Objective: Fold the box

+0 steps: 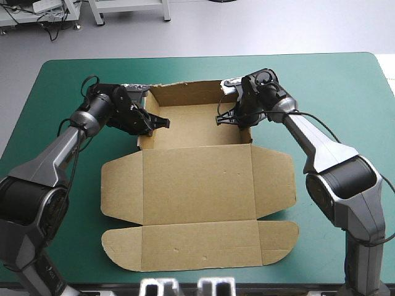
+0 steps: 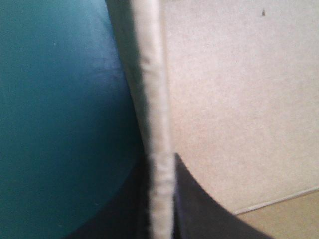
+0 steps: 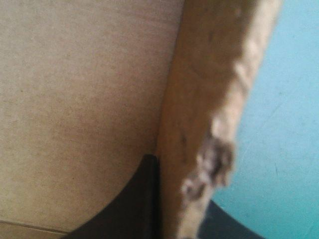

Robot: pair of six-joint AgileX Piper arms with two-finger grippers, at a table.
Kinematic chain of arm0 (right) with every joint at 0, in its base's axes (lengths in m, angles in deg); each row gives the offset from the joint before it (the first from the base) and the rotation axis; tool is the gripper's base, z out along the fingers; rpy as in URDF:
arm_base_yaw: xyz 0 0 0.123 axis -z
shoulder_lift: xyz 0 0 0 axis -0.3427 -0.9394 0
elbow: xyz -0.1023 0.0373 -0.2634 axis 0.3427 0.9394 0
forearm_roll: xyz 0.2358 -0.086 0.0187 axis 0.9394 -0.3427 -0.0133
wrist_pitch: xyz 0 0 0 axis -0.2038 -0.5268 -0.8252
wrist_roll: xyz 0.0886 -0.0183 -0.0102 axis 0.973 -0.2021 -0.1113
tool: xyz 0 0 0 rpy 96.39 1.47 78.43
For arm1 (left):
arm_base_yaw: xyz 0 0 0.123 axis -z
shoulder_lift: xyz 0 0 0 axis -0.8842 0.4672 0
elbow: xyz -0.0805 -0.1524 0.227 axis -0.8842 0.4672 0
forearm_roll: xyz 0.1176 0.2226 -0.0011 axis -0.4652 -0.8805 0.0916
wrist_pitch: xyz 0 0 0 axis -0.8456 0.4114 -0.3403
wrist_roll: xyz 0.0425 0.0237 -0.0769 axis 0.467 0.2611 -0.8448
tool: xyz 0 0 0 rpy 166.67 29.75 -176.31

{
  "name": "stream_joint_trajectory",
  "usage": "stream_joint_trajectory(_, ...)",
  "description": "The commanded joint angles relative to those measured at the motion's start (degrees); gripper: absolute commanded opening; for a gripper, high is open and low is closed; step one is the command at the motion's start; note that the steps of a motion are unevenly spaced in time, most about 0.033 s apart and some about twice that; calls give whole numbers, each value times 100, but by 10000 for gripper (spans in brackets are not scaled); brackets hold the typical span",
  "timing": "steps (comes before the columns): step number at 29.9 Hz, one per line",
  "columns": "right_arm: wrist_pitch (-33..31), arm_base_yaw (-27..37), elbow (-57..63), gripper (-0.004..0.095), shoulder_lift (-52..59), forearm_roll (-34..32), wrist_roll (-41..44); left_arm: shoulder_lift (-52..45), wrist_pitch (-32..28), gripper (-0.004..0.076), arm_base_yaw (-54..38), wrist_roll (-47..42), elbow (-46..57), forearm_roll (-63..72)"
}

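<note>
two-sided pinching of the tray walls

seeing the brown box (image 1: 197,179) lying in the middle of the teal-green tabletop (image 1: 333,80), with its far part raised into an open tray and its lid spread flat toward the near edge. gripping the tray's left side wall (image 2: 157,124) with the left gripper (image 1: 157,123), black fingers (image 2: 199,214) all but closed on the board, one inside the tray and one outside over the cover. doing the same on the opposite side with the right gripper (image 1: 225,117), pinching the right side wall (image 3: 199,124) between its fingers (image 3: 129,209), close to a ragged, chewed patch on that wall's edge.

judging the step in hand as standing both side walls upright and holding them square against the far wall (image 1: 185,92). judging the next move as calling for a matched inward fold or tuck on both sides at once, pressing down into the tray floor without twisting the board or tearing the worn edge further.

noticing nothing else lying near the box on the tabletop. counting the flat lid and its rounded flaps (image 1: 278,237) as the only thing in the way, since they are spreading wide toward the near edge. not being able to tell whether the tray's near wall is standing fully.
</note>
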Motion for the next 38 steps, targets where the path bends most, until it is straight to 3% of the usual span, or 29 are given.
stream_joint_trajectory(1,-202,14,-159,-24,254,190,-262,-101,206,-10,378,-2,-470,41)
stream_joint_trajectory(6,-533,113,-159,-24,156,382,-392,156,440,-10,430,-2,-617,150)
stream_joint_trajectory(14,-482,128,-159,-24,127,464,-416,224,457,-10,430,22,-640,112)
stream_joint_trajectory(19,-589,128,-159,2,127,494,-467,224,787,12,430,296,-689,99)
stream_joint_trajectory(22,-589,128,-159,115,140,534,-620,214,1176,120,430,546,-911,-26)
stream_joint_trajectory(23,-589,128,-159,174,149,606,-669,187,1260,188,430,559,-1006,-76)
stream_joint_trajectory(27,-589,128,-159,494,177,886,-733,53,1323,440,430,556,-1339,-232)
stream_joint_trajectory(29,-589,128,-159,654,188,886,-728,23,1406,527,430,436,-1528,-444)
stream_joint_trajectory(32,-589,137,-159,774,241,685,-737,14,1606,559,430,370,-1711,-745)
stream_joint_trajectory(38,-589,137,-375,781,552,274,-810,-47,1730,559,430,370,-1779,-990)
